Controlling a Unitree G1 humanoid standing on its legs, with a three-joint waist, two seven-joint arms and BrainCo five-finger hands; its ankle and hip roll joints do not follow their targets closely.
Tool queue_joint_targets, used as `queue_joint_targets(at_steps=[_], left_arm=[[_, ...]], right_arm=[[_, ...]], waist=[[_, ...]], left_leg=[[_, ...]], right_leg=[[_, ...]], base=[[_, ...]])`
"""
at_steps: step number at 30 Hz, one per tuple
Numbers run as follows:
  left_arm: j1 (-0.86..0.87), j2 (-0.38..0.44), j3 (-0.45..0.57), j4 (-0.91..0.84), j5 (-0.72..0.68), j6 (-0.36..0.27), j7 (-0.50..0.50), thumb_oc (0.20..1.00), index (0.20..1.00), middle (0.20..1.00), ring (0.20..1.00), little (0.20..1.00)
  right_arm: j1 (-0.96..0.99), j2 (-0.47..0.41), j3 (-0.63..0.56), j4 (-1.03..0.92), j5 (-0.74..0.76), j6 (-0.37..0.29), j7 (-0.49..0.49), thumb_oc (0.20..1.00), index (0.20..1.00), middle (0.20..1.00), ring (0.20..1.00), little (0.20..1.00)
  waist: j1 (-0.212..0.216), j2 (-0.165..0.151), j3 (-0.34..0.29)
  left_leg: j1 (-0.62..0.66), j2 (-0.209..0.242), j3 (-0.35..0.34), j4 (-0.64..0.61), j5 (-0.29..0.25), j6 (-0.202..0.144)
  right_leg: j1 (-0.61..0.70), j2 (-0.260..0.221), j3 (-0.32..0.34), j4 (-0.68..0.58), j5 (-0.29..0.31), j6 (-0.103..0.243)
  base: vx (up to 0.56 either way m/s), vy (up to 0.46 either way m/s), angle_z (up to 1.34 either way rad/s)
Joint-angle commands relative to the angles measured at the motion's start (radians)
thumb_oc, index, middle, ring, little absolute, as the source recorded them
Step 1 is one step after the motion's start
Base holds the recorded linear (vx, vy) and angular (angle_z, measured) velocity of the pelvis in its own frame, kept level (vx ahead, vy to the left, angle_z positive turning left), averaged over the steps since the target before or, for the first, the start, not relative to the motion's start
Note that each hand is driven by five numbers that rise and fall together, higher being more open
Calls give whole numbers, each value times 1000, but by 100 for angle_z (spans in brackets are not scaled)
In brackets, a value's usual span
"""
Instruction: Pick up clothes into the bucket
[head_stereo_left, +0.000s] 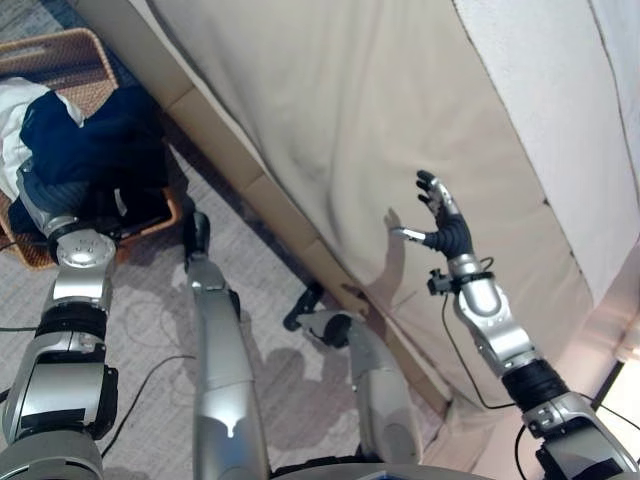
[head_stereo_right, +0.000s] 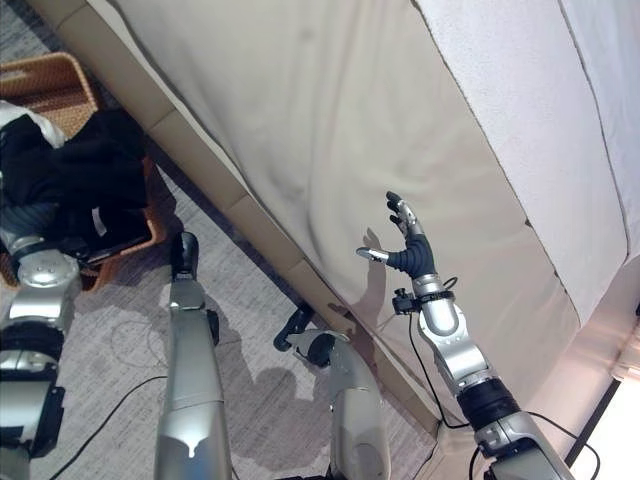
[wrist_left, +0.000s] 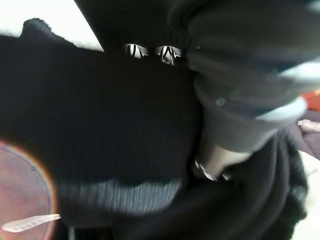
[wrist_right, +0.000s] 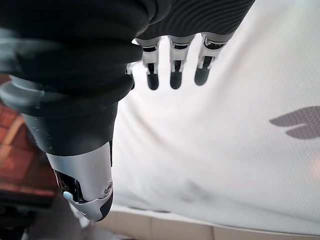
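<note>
Your left hand (head_stereo_left: 45, 205) is buried in the dark clothes (head_stereo_left: 95, 150) heaped in the wicker basket (head_stereo_left: 60, 60), grip unreadable, while your right hand (head_stereo_left: 440, 215) hovers splayed over the bare bed (head_stereo_left: 330, 110) beside that basket, so loading looks nearly done.

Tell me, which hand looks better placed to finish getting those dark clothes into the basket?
Probably the left hand: it is at the wicker basket, down in the dark clothes. The right hand hovers open over the bed, away from the basket.
</note>
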Motion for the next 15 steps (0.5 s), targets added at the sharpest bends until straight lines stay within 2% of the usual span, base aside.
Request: queue_joint_targets(at_steps=[1, 8, 12, 15], left_arm=[[-87, 75, 6, -18, 4, -34, 42, 1000, 1000, 1000, 1000, 1000], [-88, 90, 26, -21, -13, -39, 57, 1000, 1000, 1000, 1000, 1000], [-74, 95, 5, -36, 46, -28, 48, 1000, 1000, 1000, 1000, 1000], [-27, 67, 34, -63, 62, -38, 61, 1000, 1000, 1000, 1000, 1000]], right_arm=[[0, -25, -86, -97, 36, -55, -8, 1000, 1000, 1000, 1000, 1000], [3, -20, -83, -83, 34, -53, -12, 1000, 1000, 1000, 1000, 1000], [0, -14, -82, -71, 27, -53, -15, 1000, 1000, 1000, 1000, 1000], [10, -5, -88, -57, 19, -50, -15, 1000, 1000, 1000, 1000, 1000]], waist=[[29, -65, 51], [34, -63, 52], [38, -58, 52], [44, -60, 49]], left_leg=[[44, 17, 44, 200, -219, 55], [62, 18, 53, 182, -216, 56], [77, 17, 58, 161, -208, 55], [102, 17, 64, 137, -202, 54]], right_leg=[[3, -49, 52, -86, 214, 97], [19, -48, 55, -107, 227, 103], [33, -47, 52, -123, 234, 105], [50, -46, 52, -139, 245, 109]], base=[[0, 0, 0], [0, 0, 0], [0, 0, 0], [0, 0, 0]])
